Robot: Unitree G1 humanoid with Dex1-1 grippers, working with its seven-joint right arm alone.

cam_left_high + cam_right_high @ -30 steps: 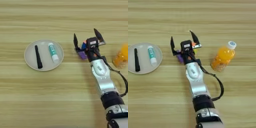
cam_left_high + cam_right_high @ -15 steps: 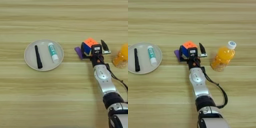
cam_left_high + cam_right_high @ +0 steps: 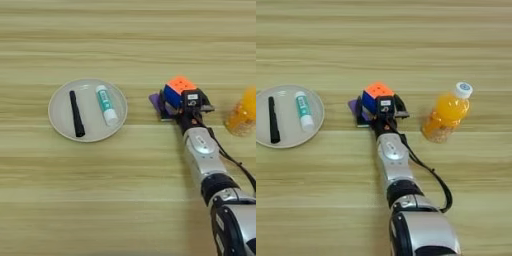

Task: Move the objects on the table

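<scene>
Now | black two-finger jaws (image 3: 377,106) open around multicoloured puzzle cube (image 3: 375,96) | small purple block (image 3: 355,110) touching at nine o'clock | round pale grey plate (image 3: 316,117) farther at nine

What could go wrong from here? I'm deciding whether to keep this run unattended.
The right gripper sits at the puzzle cube with the small purple block right beside it, so lifting or shifting the cube may drag or knock the block. The orange juice bottle stands upright just right of the forearm; a sideways swing could topple it. The plate with the pen and glue stick lies well clear.
</scene>
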